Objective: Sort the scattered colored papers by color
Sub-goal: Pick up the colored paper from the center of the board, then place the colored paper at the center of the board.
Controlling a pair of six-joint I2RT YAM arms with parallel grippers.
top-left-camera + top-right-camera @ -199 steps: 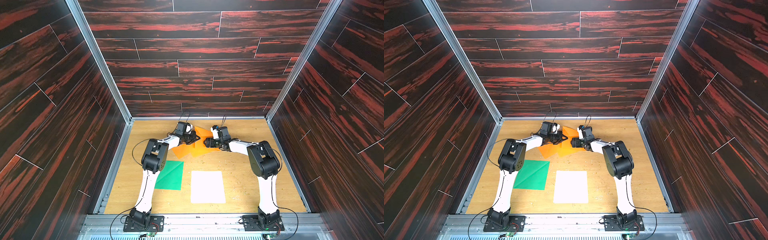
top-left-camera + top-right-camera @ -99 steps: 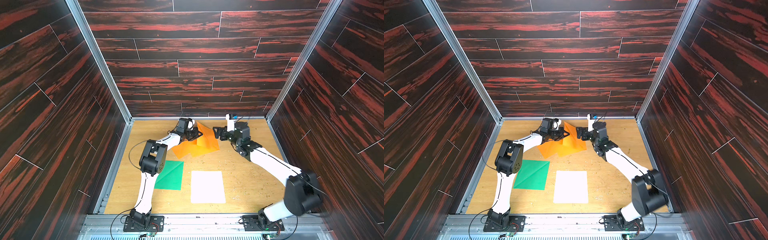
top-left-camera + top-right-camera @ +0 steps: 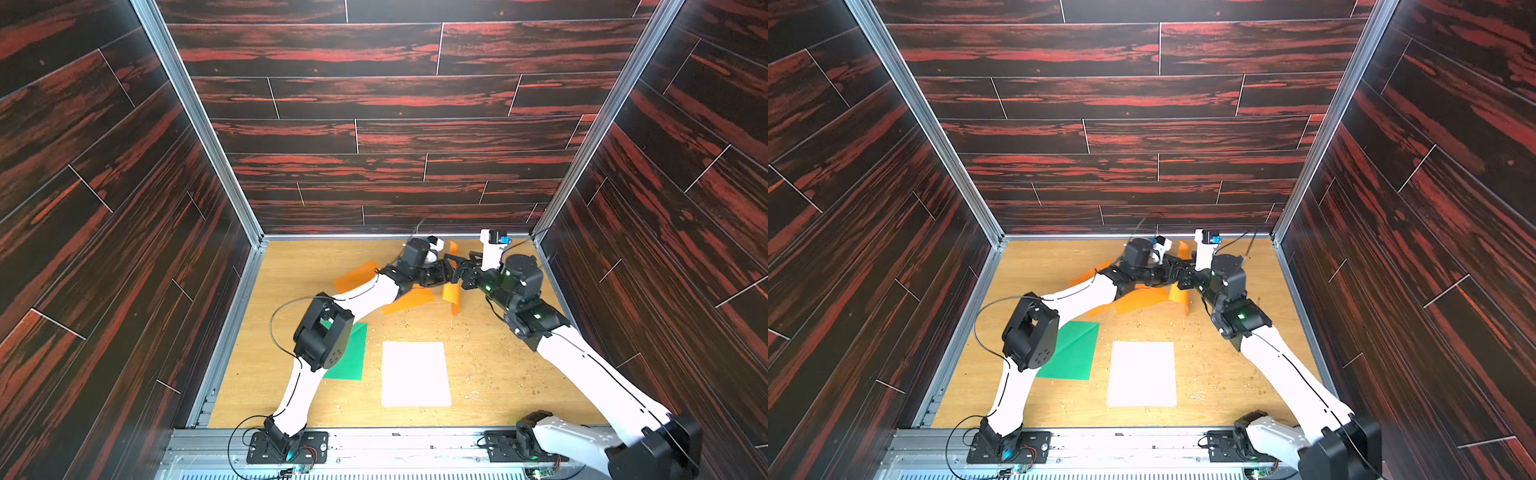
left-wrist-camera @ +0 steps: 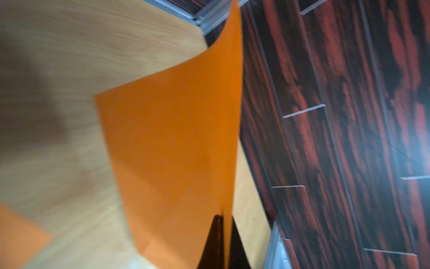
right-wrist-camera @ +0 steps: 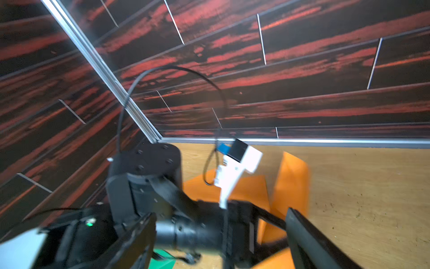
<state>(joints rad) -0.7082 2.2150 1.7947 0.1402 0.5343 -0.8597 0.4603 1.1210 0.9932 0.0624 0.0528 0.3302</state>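
The left gripper (image 4: pixel 224 230) pinches a thin, curling orange paper sheet (image 4: pixel 174 151), held up near the dark back wall (image 3: pixel 374 195) (other orange sheets (image 3: pixel 409 300) lie below). The right gripper (image 5: pixel 221 233) gapes wide, empty, just beside it.

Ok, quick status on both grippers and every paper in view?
left gripper: shut on the held orange paper
held orange paper: upright, curled
right gripper: open, holding nothing
loose orange papers: flat on the table, partly under the left arm
green paper: flat, creased, partly hidden by the left arm
white paper: flat, uncovered
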